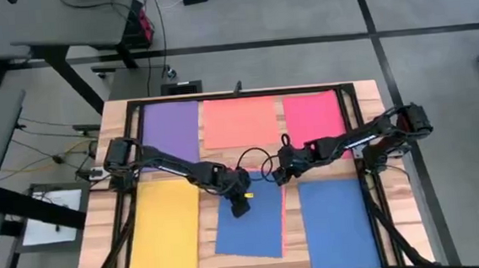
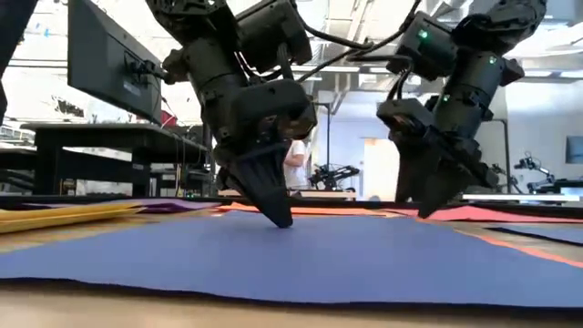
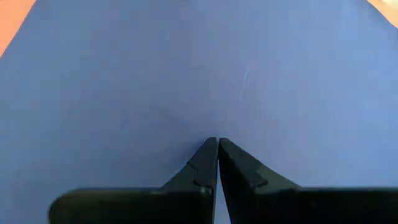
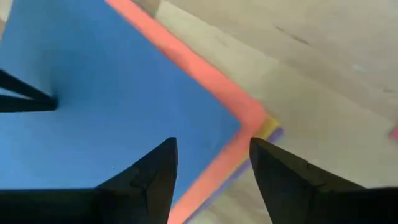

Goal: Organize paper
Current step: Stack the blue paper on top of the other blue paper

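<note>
Purple (image 1: 170, 132), salmon-orange (image 1: 240, 121) and pink-red (image 1: 313, 116) sheets lie flat along the table's far side. Yellow (image 1: 163, 228) and blue (image 1: 337, 224) sheets lie near. Between them a blue sheet (image 1: 250, 226) tops a small stack; salmon (image 4: 205, 68), yellow (image 4: 268, 127) and purple (image 4: 277, 133) edges peek out at its far right corner. My left gripper (image 1: 240, 200) is shut, its tips on this blue sheet's far part. My right gripper (image 1: 275, 177) is open, with one finger on each side of that corner (image 4: 239, 127). My left gripper presses its shut fingertips (image 3: 211, 152) down on the top face of the middle blue sheet (image 3: 217, 124), toward its far edge. The fingers come from above, slanting from the table's left. The sheet lies flat on the stack. My right gripper is low over the stack's corner; I cannot tell whether it touches.
A black metal frame (image 1: 361, 155) runs around the work area on the wooden table (image 1: 103, 236). Cables (image 1: 254, 158) loop between the two arms over the table's middle. Bare wood shows between the sheets and along the table's edges.
</note>
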